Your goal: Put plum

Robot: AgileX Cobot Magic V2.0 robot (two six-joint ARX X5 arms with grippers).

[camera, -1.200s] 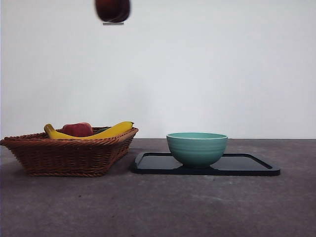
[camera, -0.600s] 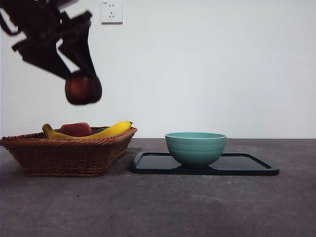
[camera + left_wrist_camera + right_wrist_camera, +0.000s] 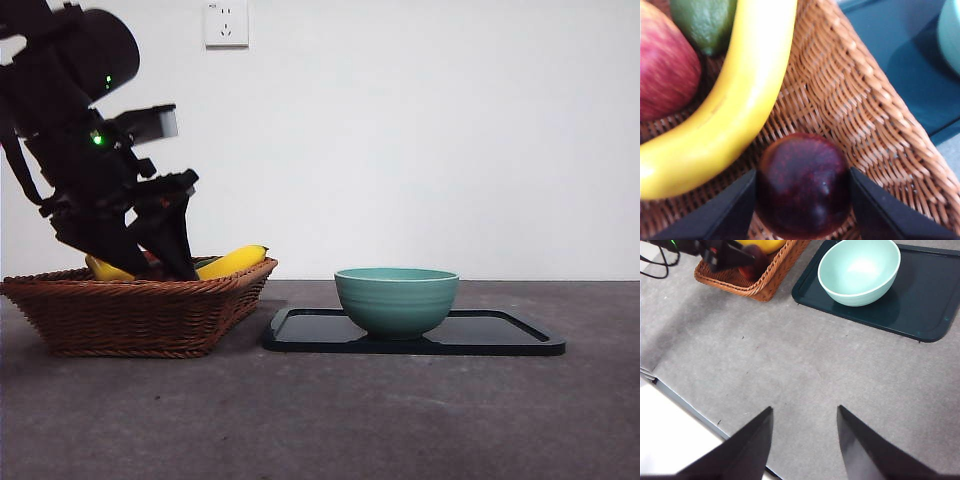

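Observation:
The dark maroon plum [image 3: 802,185] sits between the two black jaws of my left gripper [image 3: 802,202], which is shut on it. It is low inside the wicker basket [image 3: 865,110], close to the basket's wall on the tray side and beside the banana [image 3: 735,95]. In the front view the left arm reaches down into the basket [image 3: 140,315] and the rim hides the plum. In the right wrist view the plum [image 3: 752,270] shows at the basket's [image 3: 765,285] edge. My right gripper [image 3: 802,437] is open and empty, high above the bare table.
The basket also holds a red apple [image 3: 665,75] and a green fruit [image 3: 702,20]. A teal bowl [image 3: 397,300] stands on a dark tray [image 3: 500,340] right of the basket. A white ledge [image 3: 670,435] runs along the table's edge.
The left arm has come down from above with the plum, from well over the basket to inside it. The plum has dropped behind the rim in the front view.

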